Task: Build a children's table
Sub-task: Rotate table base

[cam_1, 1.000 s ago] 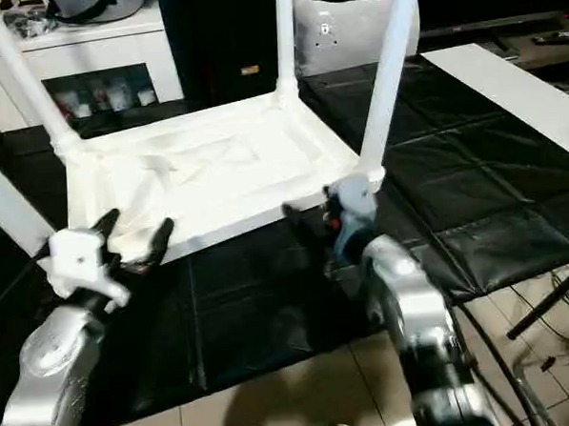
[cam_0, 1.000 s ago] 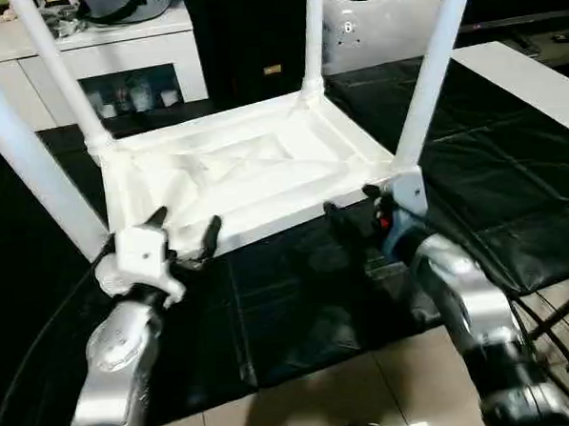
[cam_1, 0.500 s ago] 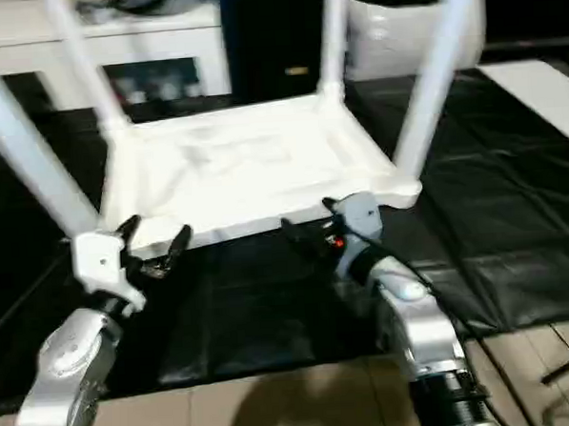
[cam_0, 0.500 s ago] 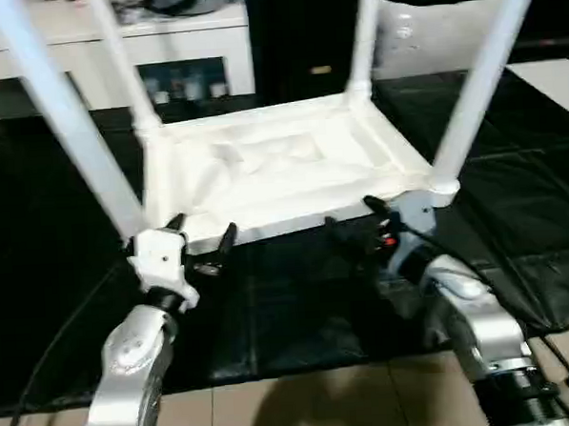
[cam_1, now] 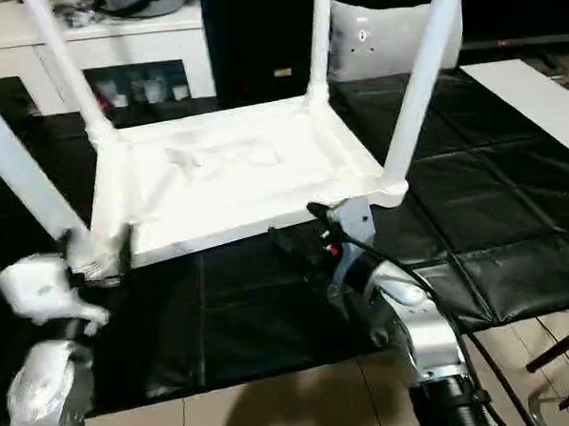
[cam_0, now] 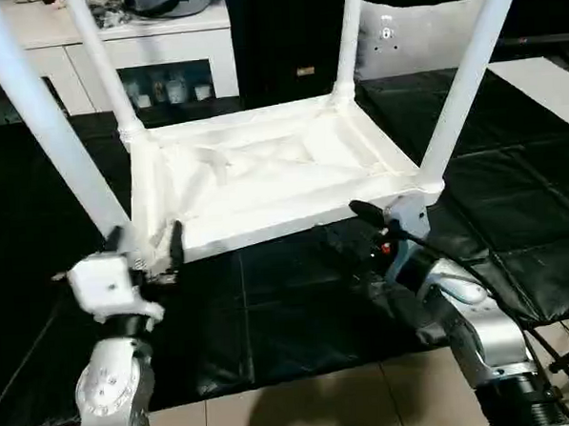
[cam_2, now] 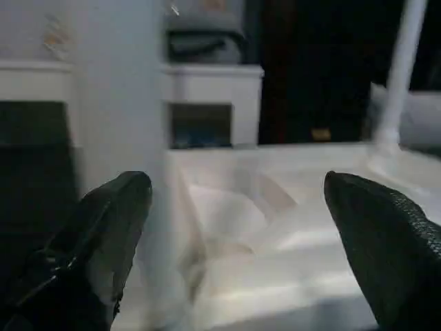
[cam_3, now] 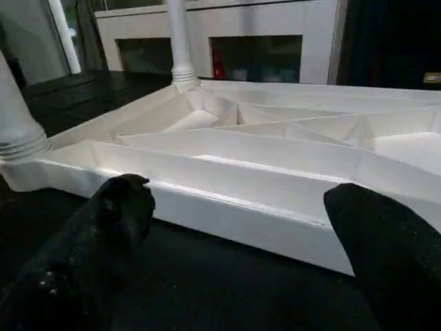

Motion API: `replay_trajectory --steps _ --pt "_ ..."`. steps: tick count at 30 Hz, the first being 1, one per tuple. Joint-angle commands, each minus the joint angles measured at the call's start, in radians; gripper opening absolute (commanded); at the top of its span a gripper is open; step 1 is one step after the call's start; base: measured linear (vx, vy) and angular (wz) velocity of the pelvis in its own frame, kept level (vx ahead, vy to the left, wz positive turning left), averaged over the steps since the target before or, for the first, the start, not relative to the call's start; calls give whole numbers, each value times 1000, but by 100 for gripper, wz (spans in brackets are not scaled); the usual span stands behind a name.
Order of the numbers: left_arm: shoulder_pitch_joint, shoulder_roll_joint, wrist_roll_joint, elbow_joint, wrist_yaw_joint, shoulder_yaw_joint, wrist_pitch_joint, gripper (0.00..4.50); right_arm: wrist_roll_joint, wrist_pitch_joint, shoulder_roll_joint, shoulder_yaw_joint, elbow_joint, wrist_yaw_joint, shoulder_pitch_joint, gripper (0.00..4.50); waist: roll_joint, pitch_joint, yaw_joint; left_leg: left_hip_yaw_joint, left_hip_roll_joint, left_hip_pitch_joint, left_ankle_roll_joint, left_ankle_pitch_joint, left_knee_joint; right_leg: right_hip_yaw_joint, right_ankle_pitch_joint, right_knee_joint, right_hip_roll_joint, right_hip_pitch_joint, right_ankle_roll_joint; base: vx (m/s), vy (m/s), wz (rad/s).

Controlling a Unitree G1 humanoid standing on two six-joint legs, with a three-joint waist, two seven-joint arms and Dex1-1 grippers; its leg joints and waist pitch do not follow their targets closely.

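Since half a second ago the left hand (cam_0: 145, 249) has moved up to the near-left corner of the children's table (cam_0: 263, 171); before, it hung just short of the edge. Fingers (cam_2: 103, 234) spread, one each side of the corner leg (cam_0: 46, 120); contact hard to judge. Right hand (cam_0: 352, 227) spread, just short of the near rim, beside the right corner. Table upside down on black mat (cam_0: 513, 210), leg tops cut off. White cabinet (cam_0: 133, 59) beyond.
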Motion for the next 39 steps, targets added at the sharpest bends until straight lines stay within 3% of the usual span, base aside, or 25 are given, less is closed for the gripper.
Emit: replay_trajectory --steps 1,2,3,6,8,12,14,19,22,24,25,28,32,34,36,37,39 --pt "5 13 -24 86 -25 37 -61 443 11 -2 -4 2 -16 5 1 450 0 -50 1 -2 30 -5 75 -236 -77 73 -426 -109 -81 47 23 0 0 0" --pt "-9 21 -37 196 -53 57 -131 443 6 -2 -8 1 -14 11 0 450 -1 -51 0 -1 30 -4 71 -241 -77 72 -431 -107 -80 48 29 0 0 0" --pt "-10 21 -37 202 -54 59 -134 443 5 0 -8 1 -14 10 0 450 0 -51 0 1 24 -1 70 -247 -75 71 -458 -114 -78 45 49 0 0 0" --pt "-45 39 -30 284 -51 81 -163 443 -23 27 -17 1 -9 -17 -8 450 1 -53 3 -6 38 3 58 -258 -81 73 -435 -109 -83 45 48 0 0 0" --pt "-71 54 -24 319 -54 86 -154 443 -40 49 -20 3 -1 -39 -17 450 -2 -54 8 -9 44 3 52 -263 -87 77 -404 -102 -87 47 25 0 0 0" --pt "-201 131 -21 416 -74 102 -113 443 -57 73 -16 10 41 -65 -49 450 -2 -55 9 -10 44 1 48 -251 -88 81 -372 -92 -90 52 7 0 0 0" --pt "-249 149 -26 436 -106 96 -117 443 -69 76 -8 -2 65 -104 -65 450 4 -59 9 -9 44 1 45 -224 -86 84 -335 -88 -93 52 -13 0 0 0" --pt "-329 177 -78 448 -206 74 -60 443 -88 72 -8 -18 99 -143 -88 450 4 -67 10 -4 44 -3 44 -156 -81 93 -237 -67 -95 57 -55 0 0 0" --pt "-411 210 -116 488 -325 40 -4 443 -104 75 -16 -31 139 -177 -108 450 0 -64 16 4 40 1 42 -158 -81 97 -273 -67 -96 54 -61 0 0 0" --pt "-439 216 -141 492 -394 23 38 443 -105 89 -22 -40 164 -199 -119 450 -4 -60 16 8 41 5 37 -180 -84 99 -324 -72 -96 52 -52 0 0 0" --pt "-452 219 -153 494 -430 16 60 443 -108 97 -25 -44 181 -211 -127 450 -3 -60 19 10 41 14 34 -193 -83 101 -352 -77 -96 46 -52 0 0 0" --pt "-472 227 -197 482 -531 -9 138 443 -131 117 -41 -48 230 -245 -146 450 -4 -59 31 16 39 25 25 -198 -84 107 -376 -78 -95 40 -61 0 0 0" --pt "-468 270 -312 376 -776 -92 296 443 -156 140 -75 -72 347 -282 -195 450 -8 -63 37 20 44 24 22 -168 -85 115 -327 -65 -97 41 -86 0 0 0" --pt "-468 281 -327 355 -817 -113 332 443 -162 138 -85 -75 375 -283 -207 450 -12 -65 40 23 44 18 26 -130 -83 118 -274 -53 -93 45 -108 0 0 0" --pt "-458 292 -343 318 -863 -146 373 443 -163 132 -95 -78 410 -284 -221 450 -17 -64 40 28 39 14 35 -119 -82 119 -284 -54 -94 50 -102 0 0 0" --pt "-451 299 -352 291 -891 -168 399 443 -160 127 -98 -82 431 -283 -231 450 -23 -65 41 31 38 17 39 -112 -82 120 -307 -58 -95 49 -96 0 0 0" --pt "-436 310 -374 233 -942 -205 456 443 -155 109 -104 -89 477 -277 -254 450 -20 -67 42 33 39 19 44 -94 -80 122 -306 -54 -94 47 -101 0 0 0"
